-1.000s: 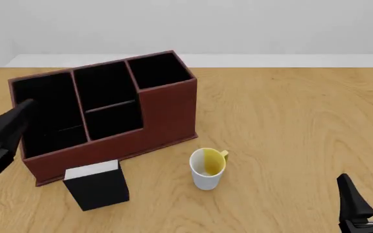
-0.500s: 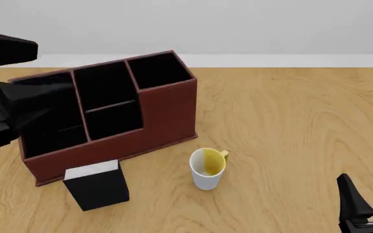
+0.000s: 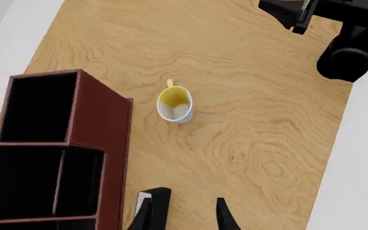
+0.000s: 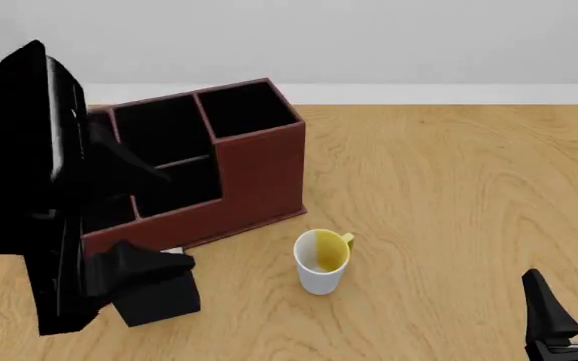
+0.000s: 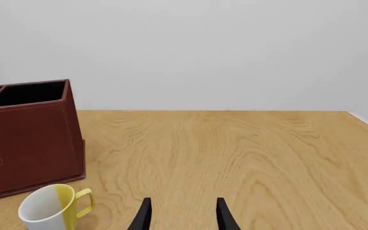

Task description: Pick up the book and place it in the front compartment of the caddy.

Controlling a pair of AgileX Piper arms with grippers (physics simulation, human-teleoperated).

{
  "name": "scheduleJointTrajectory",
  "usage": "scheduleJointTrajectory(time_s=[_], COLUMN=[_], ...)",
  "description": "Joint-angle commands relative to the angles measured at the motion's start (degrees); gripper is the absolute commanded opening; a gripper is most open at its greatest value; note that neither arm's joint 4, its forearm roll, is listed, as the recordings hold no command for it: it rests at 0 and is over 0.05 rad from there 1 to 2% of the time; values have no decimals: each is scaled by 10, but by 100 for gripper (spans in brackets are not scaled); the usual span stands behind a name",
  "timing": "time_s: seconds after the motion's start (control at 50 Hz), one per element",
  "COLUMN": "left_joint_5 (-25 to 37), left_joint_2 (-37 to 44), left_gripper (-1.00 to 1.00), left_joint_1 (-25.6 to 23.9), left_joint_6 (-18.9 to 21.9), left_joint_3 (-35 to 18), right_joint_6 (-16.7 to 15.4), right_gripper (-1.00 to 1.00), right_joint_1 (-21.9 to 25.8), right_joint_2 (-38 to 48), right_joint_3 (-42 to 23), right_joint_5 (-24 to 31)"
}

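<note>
In the front view the left arm [image 4: 43, 195] fills the 9 o'clock side of the frame, a tall black mass hanging over the desk [image 4: 450, 188] and covering the left end of the caddy [image 4: 254, 162]. Its left hand [image 3: 182, 216] shows best in the left wrist view: two dark fingers spread apart with bare wood between them, gripping nothing. One finger lies just beside the book's white page edge.

The book [image 4: 163, 292] stands upright on the desk at about 7 o'clock, right in front of the caddy's low front wall, partly hidden by the arm. The reddish-brown caddy sits behind it at roughly 10 to 11 o'clock (its black-lined cells look empty where they show), with the tall square cell at its right end.

Near centre, toward 6 o'clock, a white-and-yellow mug [image 4: 321, 261] stands upright, apart from both book and caddy.

At 4 to 5 o'clock the right hand [image 4: 570, 304] waits low, fingers parted and empty.
</note>
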Motion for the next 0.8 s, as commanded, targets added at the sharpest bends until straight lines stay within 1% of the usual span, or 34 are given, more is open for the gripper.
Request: scheduleJointTrajectory(time_s=[0.02, 0.06, 0.1, 0.12, 0.14, 0.18, 0.2, 0.22, 0.28, 0.3, 0.32, 0.36, 0.4, 0.42, 0.44, 0.46, 0.48, 0.5, 0.52, 0.58, 0.66, 0.68, 0.74, 0.8], left_joint_5=[24, 24, 24, 24, 24, 24, 24, 24, 24, 24, 24, 24, 24, 24, 24, 24, 24, 24, 24, 24, 24, 24, 24, 24], left_joint_2=[58, 63, 69, 71, 72, 80, 80, 80, 86, 87, 89, 90, 92, 92, 94, 94, 96, 99, 97, 101, 105, 104, 103, 104], left_gripper=[100, 100, 100, 100, 100, 100, 100, 100, 100, 100, 100, 100, 100, 100, 100, 100, 100, 100, 100, 100, 100, 100, 100, 100], left_joint_1=[-50, -70, -69, -75, -82, -51, -55, -48, -19, 6, 10, 30, 61, 59, 80, 80, 111, 153, 168, 164, 196, 209, 234, 230], left_joint_6=[-14, -28, -23, -30, -22, -3, 5, 11, 35, 69, 68, 92, 126, 124, 146, 146, 177, 222, 243, 233, 268, 287, 309, 303], left_joint_3=[44, 60, 59, 65, 77, 72, 82, 79, 88, 90, 91, 96, 97, 92, 89, 89, 92, 103, 104, 100, 96, 103, 109, 108], right_joint_6=[0, 0, 0, 0, 0, 0, 0, 0, 0, 0, 0, 0, 0, 0, 0, 0, 0, 0, 0, 0, 0, 0, 0, 0], right_gripper=[100, 100, 100, 100, 100, 100, 100, 100, 100, 100, 100, 100, 100, 100, 100, 100, 100, 100, 100, 100, 100, 100, 100, 100], right_joint_1=[0, 0, 0, 0, 0, 0, 0, 0, 0, 0, 0, 0, 0, 0, 0, 0, 0, 0, 0, 0, 0, 0, 0, 0], right_joint_2=[0, 0, 0, 0, 0, 0, 0, 0, 0, 0, 0, 0, 0, 0, 0, 0, 0, 0, 0, 0, 0, 0, 0, 0], right_joint_3=[0, 0, 0, 0, 0, 0, 0, 0, 0, 0, 0, 0, 0, 0, 0, 0, 0, 0, 0, 0, 0, 0, 0, 0], right_joint_5=[0, 0, 0, 0, 0, 0, 0, 0, 0, 0, 0, 0, 0, 0, 0, 0, 0, 0, 0, 0, 0, 0, 0, 0])
